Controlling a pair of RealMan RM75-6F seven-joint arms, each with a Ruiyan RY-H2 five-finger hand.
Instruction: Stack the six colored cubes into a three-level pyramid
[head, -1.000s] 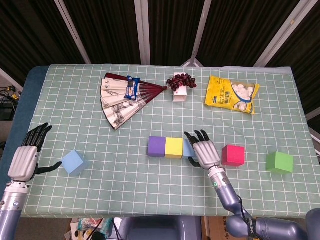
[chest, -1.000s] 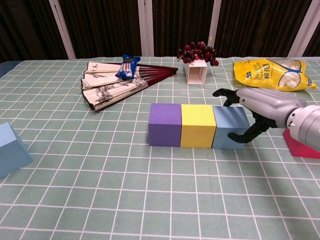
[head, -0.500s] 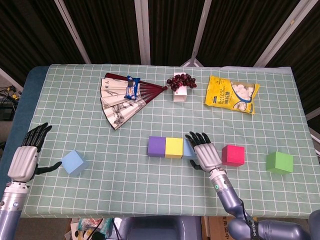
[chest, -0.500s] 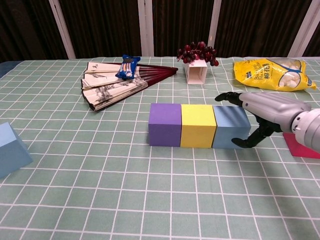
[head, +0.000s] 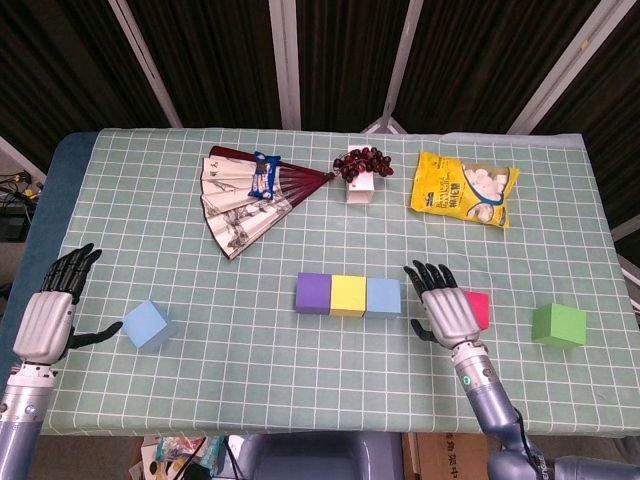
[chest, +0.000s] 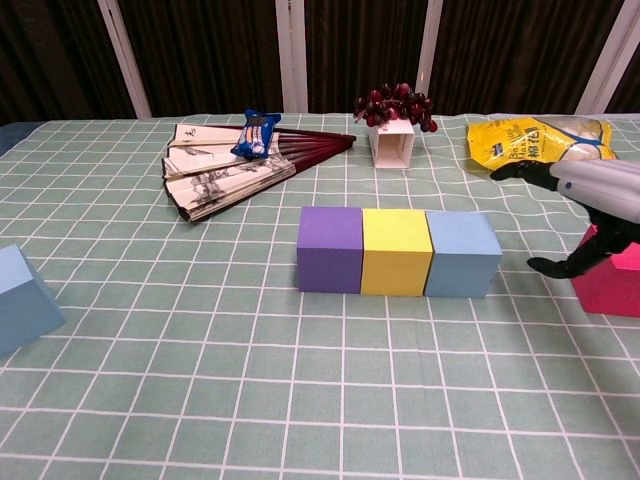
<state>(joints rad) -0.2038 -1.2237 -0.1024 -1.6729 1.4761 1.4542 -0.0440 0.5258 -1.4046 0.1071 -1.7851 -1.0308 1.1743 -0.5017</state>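
A table covered with a green checked cloth stands before dark curtains. At centre, a purple cube, a yellow cube and a light-blue cube sit side by side in one touching row. A second light-blue cube lies near the table's left edge, just beside the left hand, whose fingers are spread and hold nothing. The right hand, fingers likewise apart and empty, hovers to the right of the row, partly covering a red cube. A green cube rests farther right. Along the far side lie a folding fan, a white box with dark grapes on top and a yellow snack bag.
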